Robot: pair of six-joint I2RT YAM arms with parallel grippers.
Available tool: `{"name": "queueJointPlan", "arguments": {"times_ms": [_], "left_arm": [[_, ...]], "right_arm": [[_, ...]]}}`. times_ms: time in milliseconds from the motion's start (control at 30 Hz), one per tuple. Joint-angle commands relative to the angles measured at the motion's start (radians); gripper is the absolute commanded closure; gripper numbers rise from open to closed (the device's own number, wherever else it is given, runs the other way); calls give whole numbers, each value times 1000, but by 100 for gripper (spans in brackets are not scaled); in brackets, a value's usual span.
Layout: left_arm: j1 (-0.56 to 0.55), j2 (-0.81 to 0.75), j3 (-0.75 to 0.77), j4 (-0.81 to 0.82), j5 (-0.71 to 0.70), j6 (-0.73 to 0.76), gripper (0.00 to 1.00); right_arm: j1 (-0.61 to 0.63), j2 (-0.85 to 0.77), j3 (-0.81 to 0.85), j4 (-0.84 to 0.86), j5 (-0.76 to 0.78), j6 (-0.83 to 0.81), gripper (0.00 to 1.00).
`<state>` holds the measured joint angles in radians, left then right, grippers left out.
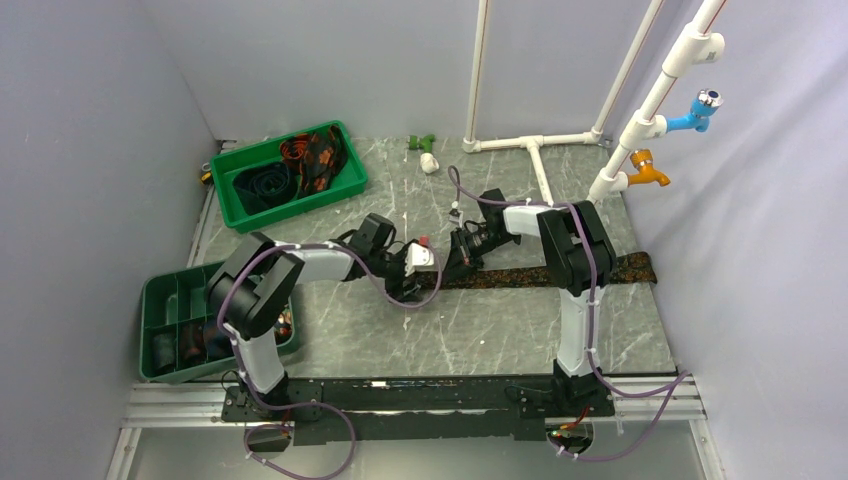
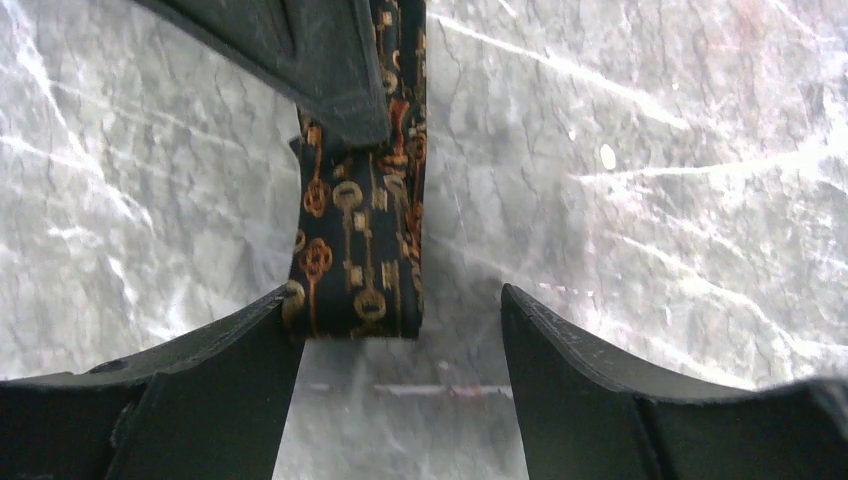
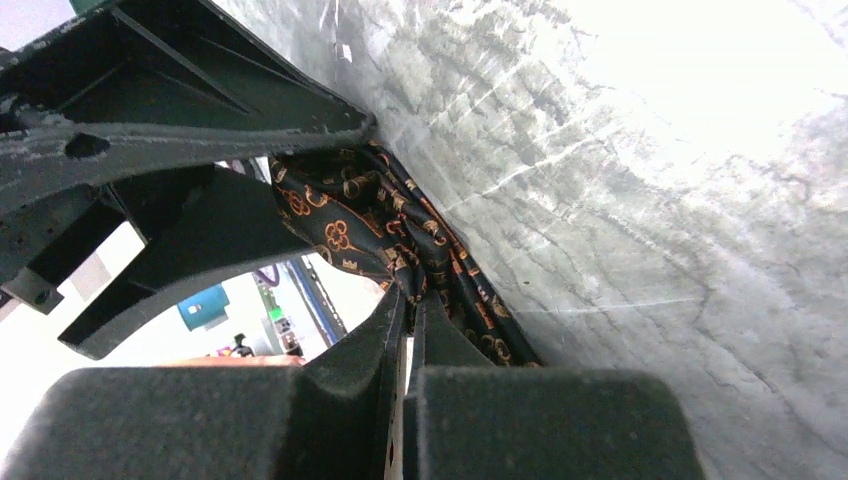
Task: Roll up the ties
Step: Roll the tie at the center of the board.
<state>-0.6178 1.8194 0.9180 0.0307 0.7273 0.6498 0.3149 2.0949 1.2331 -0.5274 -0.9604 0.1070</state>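
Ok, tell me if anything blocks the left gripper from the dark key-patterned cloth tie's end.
Nothing visible does. The dark cloth tie with orange key print ends right between the fingers of the open left gripper, on the grey marbled table. The right gripper is shut on it farther along, clear of that end.

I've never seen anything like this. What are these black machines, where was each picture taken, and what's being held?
The left arm and right arm are robots bolted to a marble-patterned table. The wide picture looks down from above; the other two come from a camera on each wrist, so the dark wedges at the bottom are that arm's own fingers. A dark tie with orange keys lies across the table. The right gripper is pinched shut on it near one end; the left gripper stands open around that end. The far green tray holds more ties.
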Motion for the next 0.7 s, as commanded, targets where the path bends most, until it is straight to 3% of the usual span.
{"name": "queueJointPlan", "arguments": {"times_ms": [0,167,400,667], "left_arm": [[17,-58,-69,78,-1,-20,26],[17,-41,-73,152,-14,-43,32],[5,-70,-47,180,41,-74,52],[-65,-26,49,189,38,-160,58]], "right_arm": [[-7,45,14,-42,155,-65,100],[-7,58,23,-62,171,-75,100],[-6,80,36,-76,176,-81,100],[-7,93,55,-81,144,-82,100]]}}
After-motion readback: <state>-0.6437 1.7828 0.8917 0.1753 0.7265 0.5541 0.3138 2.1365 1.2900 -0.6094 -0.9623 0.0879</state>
